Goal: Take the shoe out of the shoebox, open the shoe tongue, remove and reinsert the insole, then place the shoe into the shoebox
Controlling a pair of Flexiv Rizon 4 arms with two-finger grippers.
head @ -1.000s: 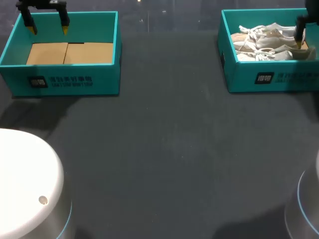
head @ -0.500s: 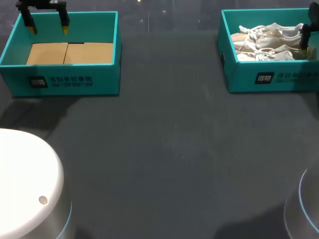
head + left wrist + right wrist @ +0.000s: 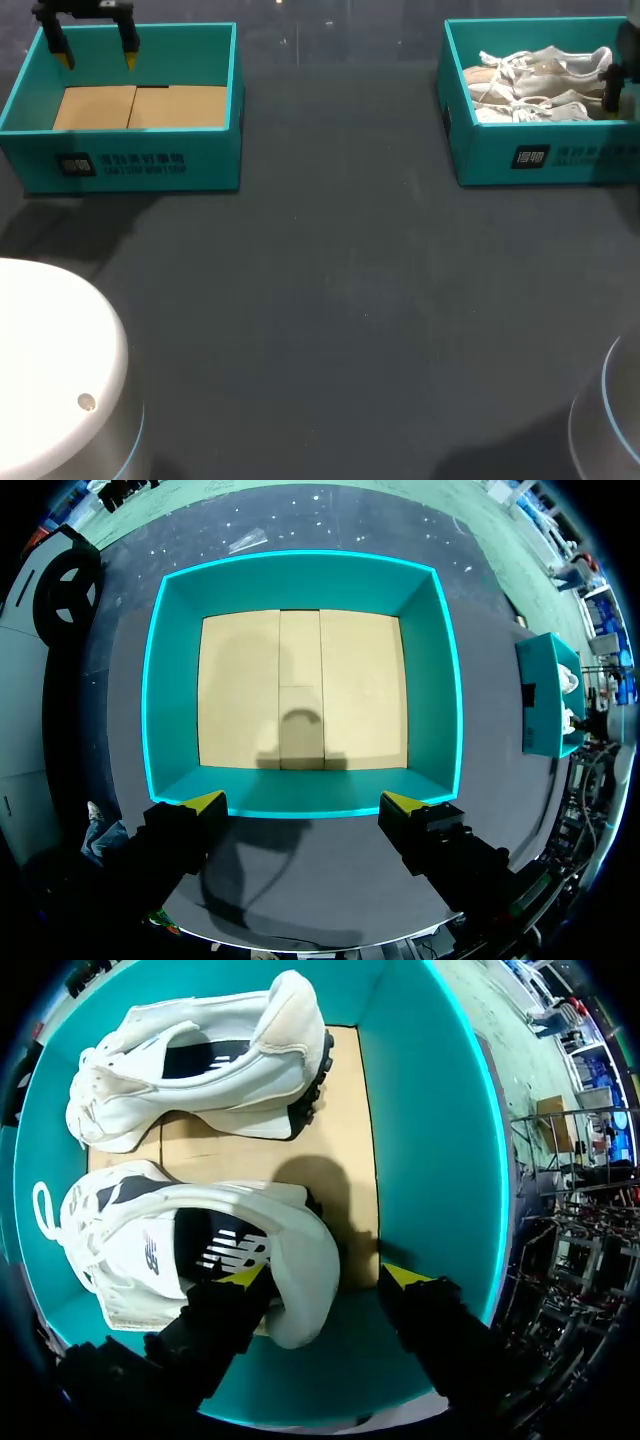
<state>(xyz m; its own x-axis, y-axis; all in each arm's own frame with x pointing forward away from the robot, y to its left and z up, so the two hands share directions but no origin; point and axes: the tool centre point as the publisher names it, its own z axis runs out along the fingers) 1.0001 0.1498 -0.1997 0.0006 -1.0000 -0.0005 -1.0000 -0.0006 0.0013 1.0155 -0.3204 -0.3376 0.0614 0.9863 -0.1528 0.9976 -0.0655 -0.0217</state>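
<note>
Teal rectangular shoebox (image 3: 430, 1110), white laced shoe (image 3: 130, 1250) — right pincer (image 3: 325, 1277) straddling heel

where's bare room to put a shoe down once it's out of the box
The dark table between and in front of the two boxes is bare. The left box holds nothing on its cardboard floor. The right shoebox is crowded: two shoes fill it, with the right gripper astride one heel.

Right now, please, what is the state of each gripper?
Left gripper: open, holding nothing.
Right gripper: open, astride the heel of the shoe, not closed on it.
</note>
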